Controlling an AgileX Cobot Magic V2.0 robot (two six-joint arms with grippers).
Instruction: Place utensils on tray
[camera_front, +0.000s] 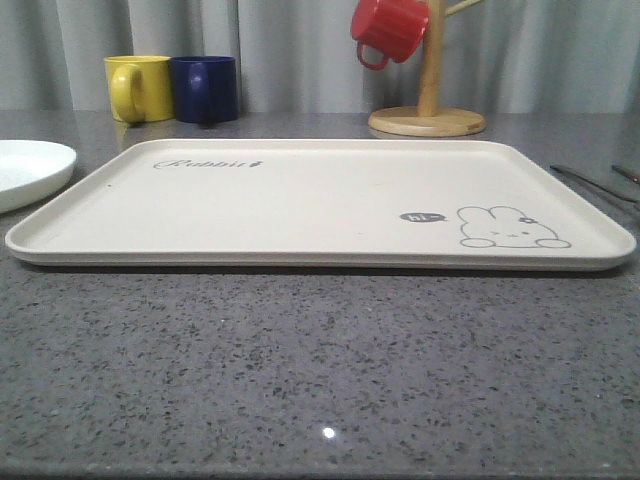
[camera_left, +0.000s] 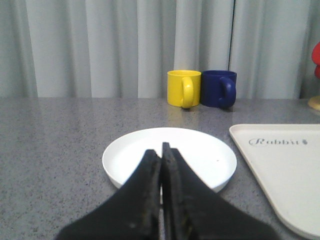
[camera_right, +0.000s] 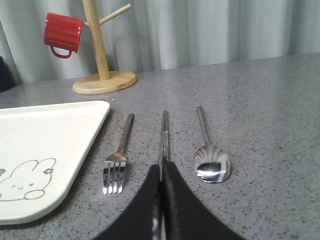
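Three silver utensils lie side by side on the grey counter to the right of the tray: a fork (camera_right: 117, 161), a pair of chopsticks (camera_right: 163, 132) and a spoon (camera_right: 211, 164). Their slim handles (camera_front: 592, 184) show at the right edge of the front view. The cream tray (camera_front: 300, 200) with the bunny drawing lies flat in the middle with nothing on it; its corner (camera_right: 50, 130) sits beside the fork. My right gripper (camera_right: 161, 166) is shut, in line with the chopsticks, whose near end is hidden behind the fingers. My left gripper (camera_left: 162, 148) is shut and empty in front of a white plate.
The round white plate (camera_left: 200, 150) sits left of the tray (camera_left: 290, 170). A yellow mug (camera_front: 140, 88) and a dark blue mug (camera_front: 205, 88) stand at the back left. A wooden mug tree (camera_front: 428, 110) holding a red mug (camera_front: 388, 28) stands at the back right.
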